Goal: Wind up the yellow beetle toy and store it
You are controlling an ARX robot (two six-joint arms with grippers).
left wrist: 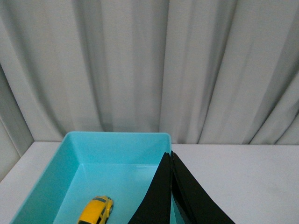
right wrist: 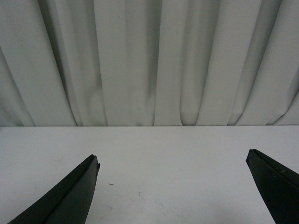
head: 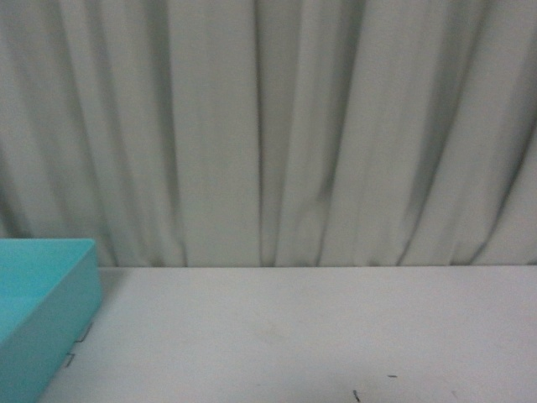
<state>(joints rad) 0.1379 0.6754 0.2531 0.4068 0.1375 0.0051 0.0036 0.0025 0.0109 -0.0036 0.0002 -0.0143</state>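
Yellow toy car (left wrist: 96, 211) in the blue box (left wrist: 117, 142)
Box near the worktop's (head: 294, 336) left edge; your left pincer (left wrist: 171, 156) is closed, empty, your right pincer (right wrist: 173, 156) wide.

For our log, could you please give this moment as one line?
yellow beetle toy: in teal bin | left claw: shut | right claw: open

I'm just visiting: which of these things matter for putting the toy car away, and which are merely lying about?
Part of the job:
yellow beetle toy, lying inside the turquoise bin
left gripper, shut, near the bin
right gripper, open, over the table

Just there:
white table
pale curtain behind it
tiny dark specks on the table
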